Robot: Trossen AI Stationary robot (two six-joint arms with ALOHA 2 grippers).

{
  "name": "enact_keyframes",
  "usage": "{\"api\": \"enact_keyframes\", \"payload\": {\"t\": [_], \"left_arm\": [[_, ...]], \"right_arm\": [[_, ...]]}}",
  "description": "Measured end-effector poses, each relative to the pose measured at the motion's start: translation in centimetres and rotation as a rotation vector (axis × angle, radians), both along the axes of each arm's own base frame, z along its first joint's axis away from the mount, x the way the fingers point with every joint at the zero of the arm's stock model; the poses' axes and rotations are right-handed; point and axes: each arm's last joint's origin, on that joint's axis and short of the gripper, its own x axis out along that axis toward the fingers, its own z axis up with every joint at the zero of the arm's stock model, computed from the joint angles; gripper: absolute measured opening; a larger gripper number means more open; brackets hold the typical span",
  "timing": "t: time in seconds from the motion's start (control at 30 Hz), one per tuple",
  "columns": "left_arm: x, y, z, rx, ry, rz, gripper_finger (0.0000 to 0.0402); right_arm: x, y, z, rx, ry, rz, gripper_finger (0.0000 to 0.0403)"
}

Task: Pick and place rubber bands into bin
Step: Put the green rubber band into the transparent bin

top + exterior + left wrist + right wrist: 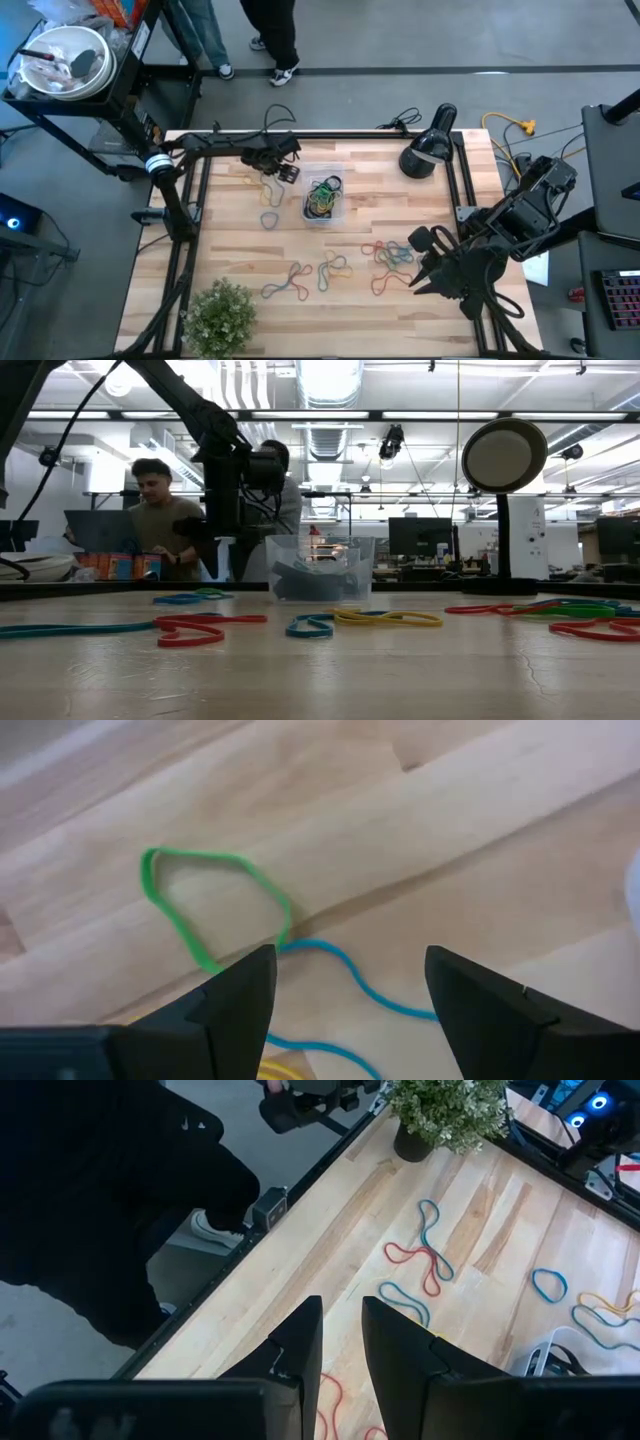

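**Bands in the bin, more loose on the table**

Loose rubber bands [330, 270] lie at the table's 6 o'clock. At centre, the clear bin [323, 196] holds a tangle of bands. The right gripper [425, 262], at 4 o'clock, has fingers narrowly apart, empty. The left gripper [285, 172], at 11 o'clock, spreads wide, empty, over a green band [200, 905].

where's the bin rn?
In the high view the bin sits at mid-table toward the far edge, with rubber bands already inside. The left end effector is just to its left; the black lamp stands farther right.
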Motion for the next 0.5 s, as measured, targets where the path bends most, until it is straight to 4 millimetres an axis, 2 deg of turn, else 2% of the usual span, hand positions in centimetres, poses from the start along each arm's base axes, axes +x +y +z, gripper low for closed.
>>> {"api": "enact_keyframes", "payload": {"t": [0.5], "left_arm": [[-0.7, 1.3, 0.0, -0.036, -0.049, 0.079, 0.024]], "right_arm": [[0.0, 0.0, 0.0, -0.003, -0.001, 0.002, 0.0068]]}}
